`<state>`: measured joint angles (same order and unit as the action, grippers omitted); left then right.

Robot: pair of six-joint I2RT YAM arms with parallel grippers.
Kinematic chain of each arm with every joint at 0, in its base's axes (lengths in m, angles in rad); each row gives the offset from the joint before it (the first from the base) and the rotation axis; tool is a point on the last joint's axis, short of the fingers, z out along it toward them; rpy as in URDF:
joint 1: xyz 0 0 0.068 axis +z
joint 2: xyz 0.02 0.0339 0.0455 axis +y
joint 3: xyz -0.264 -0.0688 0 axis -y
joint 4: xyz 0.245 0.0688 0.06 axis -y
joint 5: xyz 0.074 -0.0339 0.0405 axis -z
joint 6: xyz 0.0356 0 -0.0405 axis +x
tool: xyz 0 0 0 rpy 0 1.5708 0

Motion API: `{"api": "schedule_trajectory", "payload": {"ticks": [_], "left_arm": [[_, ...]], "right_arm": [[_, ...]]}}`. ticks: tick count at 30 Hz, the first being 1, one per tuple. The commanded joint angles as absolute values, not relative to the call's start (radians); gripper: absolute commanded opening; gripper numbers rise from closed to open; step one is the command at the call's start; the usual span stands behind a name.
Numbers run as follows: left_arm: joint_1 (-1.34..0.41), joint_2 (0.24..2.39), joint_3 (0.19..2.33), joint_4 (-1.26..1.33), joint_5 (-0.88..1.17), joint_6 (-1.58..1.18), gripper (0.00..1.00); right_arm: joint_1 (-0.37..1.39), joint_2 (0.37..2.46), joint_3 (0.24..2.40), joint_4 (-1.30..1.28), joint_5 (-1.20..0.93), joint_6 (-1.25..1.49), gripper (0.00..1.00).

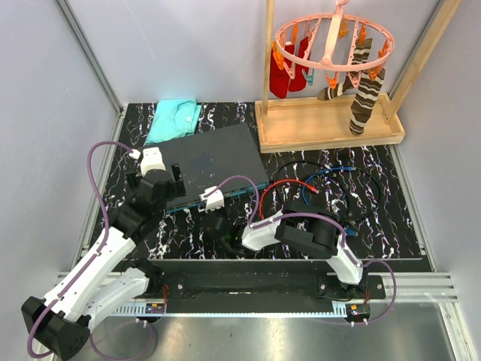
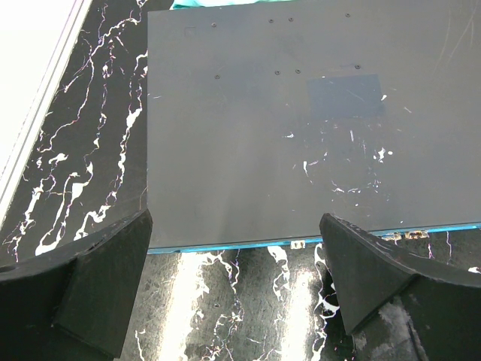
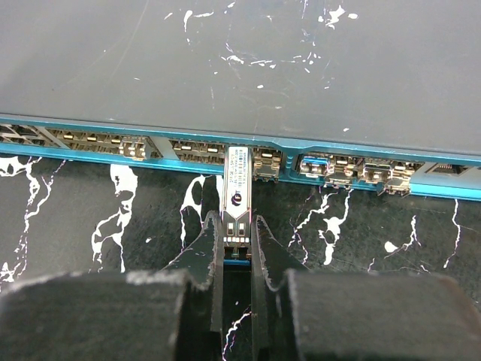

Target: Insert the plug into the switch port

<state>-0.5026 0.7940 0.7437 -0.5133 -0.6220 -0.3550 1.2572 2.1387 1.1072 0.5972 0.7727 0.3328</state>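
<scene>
Top view first: the switch [image 1: 214, 158] lies flat on the left half of the black marbled worktop [image 1: 391, 226], teal socket edge facing the near edge, with the left gripper [image 1: 169, 192] at its near-left corner and the right gripper [image 1: 218, 219] at the middle of that edge. On the left wrist view, the left gripper [image 2: 233, 233] is spread wide and holds nothing (its fingers hang over the teal edge). Over to the right wrist view, where the right gripper [image 3: 237, 226] pinches the silver plug [image 3: 237, 180], nose right at the socket row.
</scene>
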Motion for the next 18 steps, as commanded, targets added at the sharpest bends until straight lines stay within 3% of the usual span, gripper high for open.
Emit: {"api": "schedule_trajectory", "payload": {"ticks": [1, 18], "left_arm": [[-0.506, 0.788, 0.746, -0.459, -0.652, -0.348, 0.99], [-0.505, 0.792, 0.746, -0.457, -0.652, -0.347, 0.99]], "right_arm": [[1.230, 2.146, 1.158, 0.632, 0.785, 0.308, 0.00], [1.215, 2.178, 1.195, 0.626, 0.781, 0.327, 0.00]]}}
